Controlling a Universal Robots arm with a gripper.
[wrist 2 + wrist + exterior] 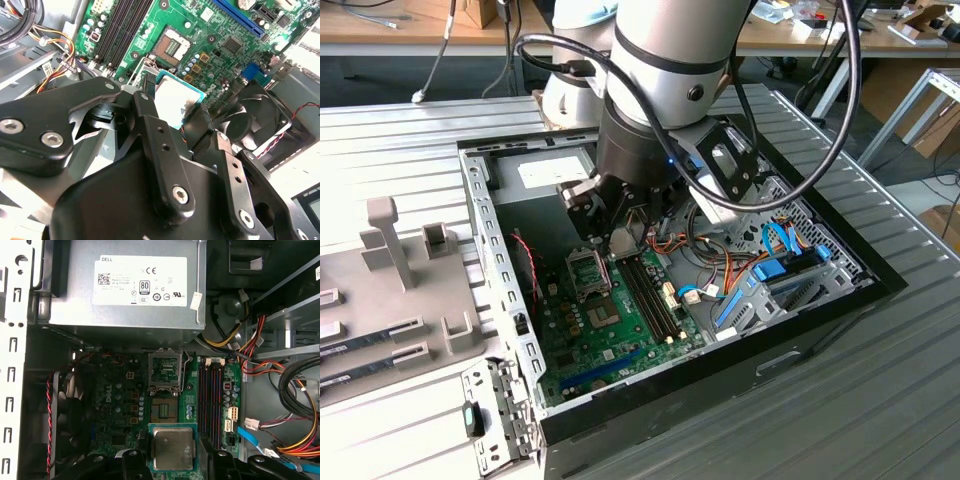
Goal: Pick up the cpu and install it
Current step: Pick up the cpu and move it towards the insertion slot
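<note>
1. Bench (pixel 880 400): slatted metal top. It carries an open computer case (pixel 720 372) toward the exterior view's right and a grey fixture plate (pixel 390 290) at the bench's edge on the exterior view's left.
2. Arm (pixel 670 60): reaches down into the case from the far side.
3. Power supply (pixel 125 290): grey box set against the case's far wall.
4. Motherboard (pixel 605 345): green, lying flat on the case floor. A black fan (pixel 250 115) stands at its edge by the case wall.
5. Gripper (pixel 172 456): hangs over the motherboard between the power supply and the memory sticks (pixel 650 295). The jaws stand narrow, with the black fingers (pixel 150 130) pressed against opposite edges of the cpu.
6. Socket (pixel 171 47): metal frame open, seat bare.
7. Cpu (pixel 172 447): silver top up, green rim visible, carried level between the jaws. In the second wrist view it (pixel 175 100) sits above the board, just beside the socket and not seated in it.
</note>
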